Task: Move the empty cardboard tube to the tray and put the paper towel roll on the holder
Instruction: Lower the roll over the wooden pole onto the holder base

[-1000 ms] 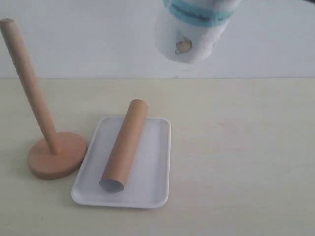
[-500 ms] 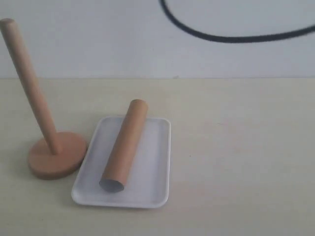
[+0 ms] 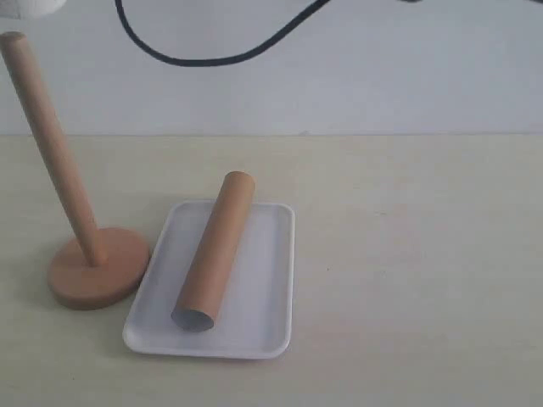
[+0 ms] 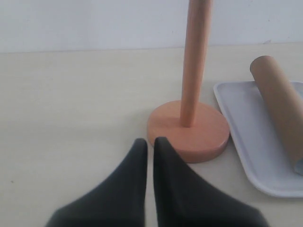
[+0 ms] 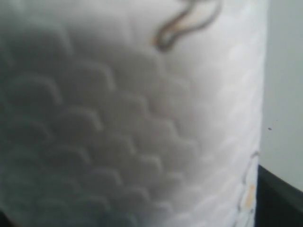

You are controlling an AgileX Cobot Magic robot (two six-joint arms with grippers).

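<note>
Against right fingers (image 5: 282,201), paper towel roll (image 5: 132,118)

table: pale cream top (image 3: 407,254), matte, faint streaky grain, a few tiny dark specks; fills the lower two thirds of the exterior view
wall: plain off-white, slightly grey (image 3: 382,85), smooth, unmarked; rises right behind the table's far edge
table-wall line: straight, level, runs the full width of the exterior view; same line shows in the left wrist view
light: soft, even; only weak blurred shadows on the table top
</note>
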